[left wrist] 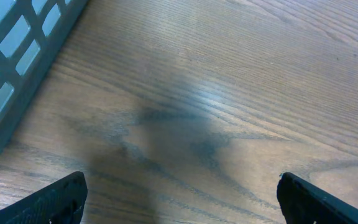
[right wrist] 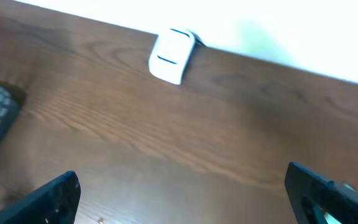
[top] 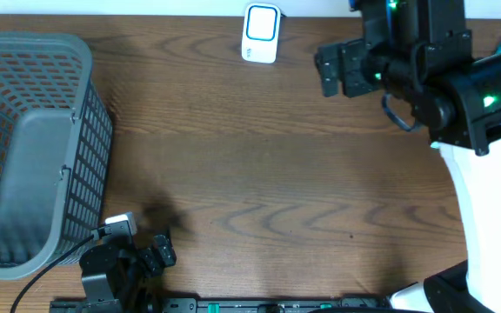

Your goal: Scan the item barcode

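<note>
Overhead view: you see the wooden table [top: 277,174] with the white device [top: 260,33], the task's thing, standing upright at the far edge, about midway along it, its blue-outlined face turned toward you. Nothing touches the device. A grey mesh basket [top: 94,156] fills the far-left corner and runs down the left edge. Your left gripper [top: 159,252] sits low at the near edge, close to the near-left corner and just beside the basket's near wall. Your right gripper [top: 330,71] hangs near the far-right corner, pointing along the far edge toward the device and well apart from it. Left wrist view: the left gripper [left wrist: 182,199] shows only its two dark fingertips at the lower corners of the frame. They are spread fully apart over bare wood with nothing between them, and the basket [left wrist: 17,56] crosses the upper-left corner. Right wrist view: the right gripper [right wrist: 188,196] is likewise spread as wide as it goes and holds nothing. The device [right wrist: 171,55] stands ahead of it at the table's far edge, against the pale wall.
</note>
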Available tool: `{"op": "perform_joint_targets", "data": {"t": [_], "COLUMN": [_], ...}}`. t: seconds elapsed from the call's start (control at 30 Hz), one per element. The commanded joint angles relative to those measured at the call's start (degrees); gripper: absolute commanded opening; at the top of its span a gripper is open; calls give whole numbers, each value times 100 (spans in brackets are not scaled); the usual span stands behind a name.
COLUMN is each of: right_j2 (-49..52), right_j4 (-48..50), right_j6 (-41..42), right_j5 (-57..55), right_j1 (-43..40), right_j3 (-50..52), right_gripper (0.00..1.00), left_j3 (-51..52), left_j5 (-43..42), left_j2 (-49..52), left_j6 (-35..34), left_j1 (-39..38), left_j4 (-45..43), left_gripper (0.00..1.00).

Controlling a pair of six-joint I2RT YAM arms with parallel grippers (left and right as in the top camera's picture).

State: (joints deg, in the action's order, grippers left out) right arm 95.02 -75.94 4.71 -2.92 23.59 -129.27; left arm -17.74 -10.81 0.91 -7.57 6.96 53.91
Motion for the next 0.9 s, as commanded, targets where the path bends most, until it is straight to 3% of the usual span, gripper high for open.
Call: {"op": "perform_joint_targets", "data": {"t": [0.0, 0.43, 0.87], "right_j2": [-354, -1410, -1609], "right_j4": [103, -66, -363], "right_j6": [-273, -481, -479], "right_j5": [-17, -17, -17], "right_j1": [264, 544, 544], "right_j3": [-37, -37, -37], "right_gripper": [99, 99, 99], "left_j3": [50, 50, 50], "left_j5": [-15, -15, -15], "left_j2": [-24, -24, -24], "left_j6": [-22, -22, -22], "left_j1": [4, 4, 4], "left_j4": [179, 179, 179], "left_gripper": [98, 98, 98]}}
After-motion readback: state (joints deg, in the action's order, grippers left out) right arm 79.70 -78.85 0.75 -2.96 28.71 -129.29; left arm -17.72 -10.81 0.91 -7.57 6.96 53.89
